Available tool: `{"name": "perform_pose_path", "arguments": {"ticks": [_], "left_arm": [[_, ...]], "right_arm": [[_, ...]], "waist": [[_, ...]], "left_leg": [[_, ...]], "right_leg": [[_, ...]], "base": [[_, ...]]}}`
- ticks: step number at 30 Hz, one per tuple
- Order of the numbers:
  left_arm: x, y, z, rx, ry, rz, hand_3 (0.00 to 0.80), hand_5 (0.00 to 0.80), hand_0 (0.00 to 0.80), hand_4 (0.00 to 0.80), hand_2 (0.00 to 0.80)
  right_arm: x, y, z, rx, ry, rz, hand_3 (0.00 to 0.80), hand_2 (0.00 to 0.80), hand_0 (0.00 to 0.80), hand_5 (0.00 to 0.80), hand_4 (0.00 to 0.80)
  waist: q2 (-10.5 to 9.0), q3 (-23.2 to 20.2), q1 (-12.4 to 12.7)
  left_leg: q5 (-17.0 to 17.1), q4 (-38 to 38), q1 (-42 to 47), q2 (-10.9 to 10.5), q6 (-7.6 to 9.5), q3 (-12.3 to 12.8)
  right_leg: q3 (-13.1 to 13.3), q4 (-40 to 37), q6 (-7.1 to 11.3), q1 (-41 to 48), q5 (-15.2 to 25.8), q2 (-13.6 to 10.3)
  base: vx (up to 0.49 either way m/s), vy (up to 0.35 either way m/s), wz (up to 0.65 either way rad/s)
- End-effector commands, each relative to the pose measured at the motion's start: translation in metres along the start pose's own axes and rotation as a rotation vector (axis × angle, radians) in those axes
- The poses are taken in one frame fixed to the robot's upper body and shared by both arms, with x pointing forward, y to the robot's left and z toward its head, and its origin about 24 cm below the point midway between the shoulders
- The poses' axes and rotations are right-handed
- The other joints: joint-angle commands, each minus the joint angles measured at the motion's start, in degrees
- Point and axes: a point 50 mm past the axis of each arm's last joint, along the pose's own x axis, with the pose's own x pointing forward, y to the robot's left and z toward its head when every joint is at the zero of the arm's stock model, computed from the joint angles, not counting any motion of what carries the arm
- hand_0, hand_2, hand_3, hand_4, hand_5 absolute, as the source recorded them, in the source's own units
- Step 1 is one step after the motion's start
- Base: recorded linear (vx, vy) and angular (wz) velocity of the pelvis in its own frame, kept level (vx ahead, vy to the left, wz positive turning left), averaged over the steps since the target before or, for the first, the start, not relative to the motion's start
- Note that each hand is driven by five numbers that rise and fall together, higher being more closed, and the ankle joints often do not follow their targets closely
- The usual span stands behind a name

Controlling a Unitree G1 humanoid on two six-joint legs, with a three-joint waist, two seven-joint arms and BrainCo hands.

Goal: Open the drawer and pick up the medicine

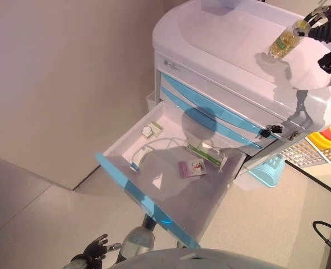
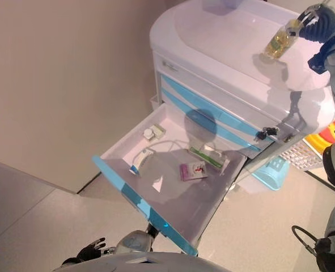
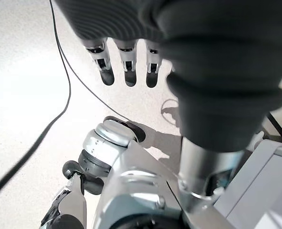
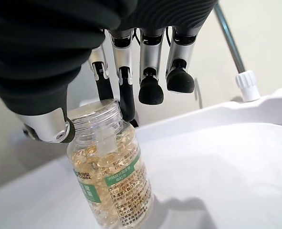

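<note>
The right hand (image 1: 326,22) is reaching in over the white cart (image 1: 221,39) and pinching the clear bottle of yellow capsules (image 4: 109,179) at its cap, thumb on one side and a finger or two on the other, the remaining fingers (image 4: 150,88) hanging loosely curled just past it. The bottle is tilting with its base toward the cart's recessed top (image 4: 217,157); whether the base is touching that surface or hovering just above it, I cannot tell. Below, the lowest drawer (image 1: 210,207) with the blue front (image 1: 145,204) is standing pulled wide open, the two blue-striped drawers above it closed. Inside it a pink-and-white packet (image 1: 192,167) is lying near the middle, a green-and-white box (image 1: 205,153) is sitting just beside it toward the cart, a small white tube with a blue end (image 1: 140,158) is resting nearer the left wall, and a little white item (image 1: 150,130) is sitting in the back left corner. The left hand (image 1: 95,246) is hanging low beside the robot, well apart from the drawer, its fingers (image 3: 126,71) relaxed and holding nothing. A pale blue basket (image 1: 269,168) is sitting on the floor to the right of the cart.
</note>
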Motion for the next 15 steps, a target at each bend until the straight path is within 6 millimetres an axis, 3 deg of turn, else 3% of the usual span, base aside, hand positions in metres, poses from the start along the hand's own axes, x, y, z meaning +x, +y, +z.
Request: {"name": "perform_pose_path", "arguments": {"ticks": [1,10,11,12,13,15], "left_arm": [[-0.0037,0.0169,0.0126,0.042,-0.057,0.023,0.0,0.0,0.0,0.0,0.0],[-0.0068,0.0164,0.0097,0.054,-0.08,0.007,0.0,0.0,0.0,0.0,0.0],[-0.0069,0.0163,0.0106,0.057,-0.084,0.003,0.0,0.0,0.0,0.0,0.0],[-0.0067,0.0162,0.0119,0.059,-0.088,0.001,0.0,0.0,0.0,0.0,0.0],[-0.0068,0.0159,0.0123,0.061,-0.091,-0.003,0.0,0.0,0.0,0.0,0.0],[-0.0066,0.0148,0.0132,0.062,-0.095,-0.007,0.0,0.0,0.0,0.0,0.0]], "right_arm": [[-0.0059,-0.0709,0.0263,-0.139,-0.108,-0.167,0.8,0.8,0.8,0.8,0.8],[-0.0058,-0.0688,0.0247,-0.286,-0.099,-0.067,0.8,0.8,0.8,0.8,0.8],[-0.0055,-0.0677,0.0249,-0.295,-0.097,-0.05,0.64,0.64,0.64,0.64,0.64],[-0.0053,-0.0672,0.0254,-0.298,-0.099,-0.047,0.276,0.276,0.276,0.276,0.276],[-0.0052,-0.0674,0.0258,-0.299,-0.101,-0.051,0.0,0.0,0.0,0.0,0.0],[-0.0051,-0.0676,0.0256,-0.299,-0.1,-0.057,0.0,0.0,0.0,0.0,0.0]], "waist": [[-2.5,1.6,1.6],[-2.36,2.2,2.1],[-2.25,2.3,2.2],[-2.21,2.4,2.2],[-2.11,2.5,2.2],[-1.93,2.7,2.2]], "left_leg": [[-7.0,1.0,0.3,-2.4,0.48,1.7],[-6.4,0.8,-0.2,-2.6,0.45,1.1],[-6.4,0.7,-0.3,-2.7,0.45,1.0],[-6.4,0.7,-0.3,-2.7,0.48,1.0],[-6.3,0.7,-0.3,-2.7,0.52,1.0],[-6.3,0.7,-0.3,-2.7,0.56,1.1]], "right_leg": [[2.2,4.4,0.73,-3.4,-1.2,-2.3],[1.8,4.3,0.86,-3.8,-0.9,-2.5],[1.8,4.3,0.89,-3.9,-0.9,-2.5],[1.8,4.3,0.9,-3.9,-0.8,-2.5],[1.9,4.4,0.9,-4.0,-0.8,-2.5],[1.9,4.4,0.96,-4.1,-0.7,-2.6]], "base": [[-0.017,-0.008,0.11],[-0.001,0.0,0.05],[0.0,0.0,0.0],[0.0,0.0,0.0],[0.0,0.0,0.0],[0.0,0.0,0.0]]}}
